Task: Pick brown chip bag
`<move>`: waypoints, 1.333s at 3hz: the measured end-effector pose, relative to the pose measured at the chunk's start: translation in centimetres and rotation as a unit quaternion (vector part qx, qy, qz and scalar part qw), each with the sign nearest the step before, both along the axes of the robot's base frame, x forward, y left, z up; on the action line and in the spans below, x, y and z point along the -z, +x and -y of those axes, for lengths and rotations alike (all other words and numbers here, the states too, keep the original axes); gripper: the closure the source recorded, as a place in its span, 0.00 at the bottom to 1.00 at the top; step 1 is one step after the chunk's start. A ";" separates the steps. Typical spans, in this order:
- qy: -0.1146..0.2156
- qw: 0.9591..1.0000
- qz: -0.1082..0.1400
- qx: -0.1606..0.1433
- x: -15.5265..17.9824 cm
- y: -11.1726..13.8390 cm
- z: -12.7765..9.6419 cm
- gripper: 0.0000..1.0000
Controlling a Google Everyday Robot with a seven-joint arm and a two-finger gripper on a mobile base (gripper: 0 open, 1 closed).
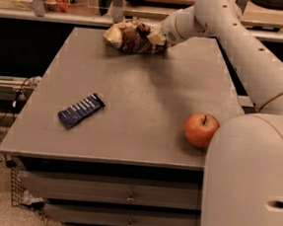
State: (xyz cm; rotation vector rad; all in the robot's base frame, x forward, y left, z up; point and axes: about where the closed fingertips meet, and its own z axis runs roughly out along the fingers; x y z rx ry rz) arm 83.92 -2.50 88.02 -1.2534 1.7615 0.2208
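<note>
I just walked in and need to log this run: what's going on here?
The robot's arm reaches to the far edge of the grey table, where the gripper is at one end of the brown chip bag. Whether the bag is off the surface is unclear. A blue snack bar wrapper and an apple lie apart from it, nearer the front.

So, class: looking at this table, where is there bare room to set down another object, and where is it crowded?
Bare table: the wide middle between wrapper, apple and chip bag; also the near edge between wrapper and apple. Crowded: the far edge, where the gripper sits at the chip bag's right end.
</note>
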 end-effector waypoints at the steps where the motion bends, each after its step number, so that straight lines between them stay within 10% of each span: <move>1: 0.005 1.000 0.014 -0.008 -2.8 -2.4 1.0 1.00; 4: 0.012 0.997 0.070 -0.008 -11.4 -9.7 7.7 1.00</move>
